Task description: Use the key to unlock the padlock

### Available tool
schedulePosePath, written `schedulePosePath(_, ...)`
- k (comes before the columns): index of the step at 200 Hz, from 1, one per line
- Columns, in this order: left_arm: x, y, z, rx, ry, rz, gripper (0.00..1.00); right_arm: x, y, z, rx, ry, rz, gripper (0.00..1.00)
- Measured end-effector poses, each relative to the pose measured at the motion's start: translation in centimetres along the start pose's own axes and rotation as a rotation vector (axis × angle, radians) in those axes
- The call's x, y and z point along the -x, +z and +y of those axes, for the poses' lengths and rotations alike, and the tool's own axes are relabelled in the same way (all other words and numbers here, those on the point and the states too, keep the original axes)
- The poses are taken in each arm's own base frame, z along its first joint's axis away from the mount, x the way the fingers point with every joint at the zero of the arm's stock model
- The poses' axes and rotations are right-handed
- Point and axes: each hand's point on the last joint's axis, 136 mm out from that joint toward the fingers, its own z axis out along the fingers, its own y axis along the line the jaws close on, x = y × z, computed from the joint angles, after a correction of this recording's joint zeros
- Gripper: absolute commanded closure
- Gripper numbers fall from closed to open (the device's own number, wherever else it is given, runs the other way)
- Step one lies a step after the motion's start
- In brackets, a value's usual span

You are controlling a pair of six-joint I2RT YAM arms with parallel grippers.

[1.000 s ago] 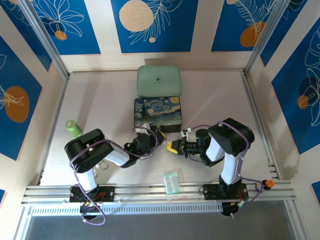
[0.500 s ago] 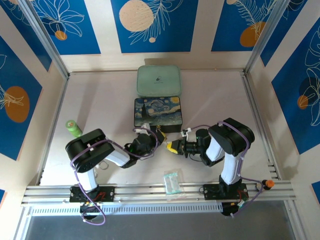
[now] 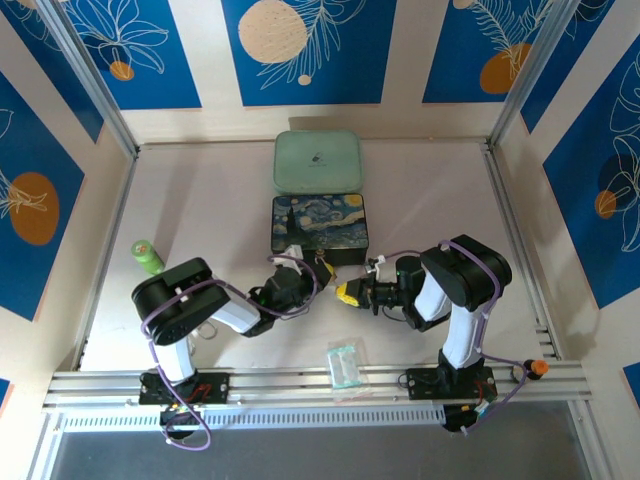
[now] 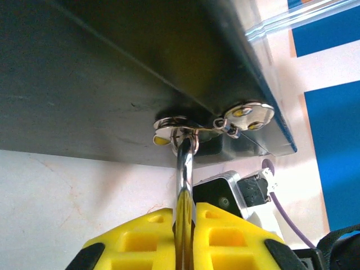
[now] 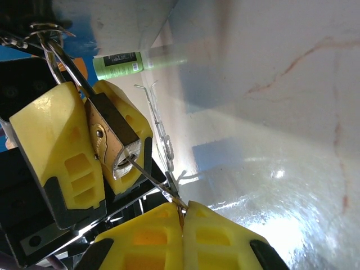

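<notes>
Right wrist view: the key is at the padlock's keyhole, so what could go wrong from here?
1. The thin key is pinched at the very tips of the right gripper, so twisting could make it slip or bend.
2. The padlock in the left gripper hangs by its shackle from the painted box's clasp; a pull could drag the box.

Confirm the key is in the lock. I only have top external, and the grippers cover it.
Observer: On the right wrist view, the right gripper is shut on the key. Its tip meets the keyway of the padlock; I can't tell how deep.
Operator: Who's holding the lock?
Observer: The left gripper clamps its brass body.
Operator: Shackle out of the hasp?
Observer: No. The left wrist view shows the shackle threaded through the hasp on the box.
</notes>
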Motion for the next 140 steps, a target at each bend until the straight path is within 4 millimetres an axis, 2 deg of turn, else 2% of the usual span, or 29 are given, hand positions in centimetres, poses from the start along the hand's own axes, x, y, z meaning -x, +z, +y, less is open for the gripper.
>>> schedulePosePath(39,-0.51,0.16,0.75,0.019,0.027,0.015,1.0,-0.25,0.0,0.04,0.003,0.014,0.015,1.0)
schedulePosePath(140,-0.49,0.33,0.6,0.004,0.024,0.01,1.0,0.05,-0.1,0.1,0.013,0.008,0.015,1.0)
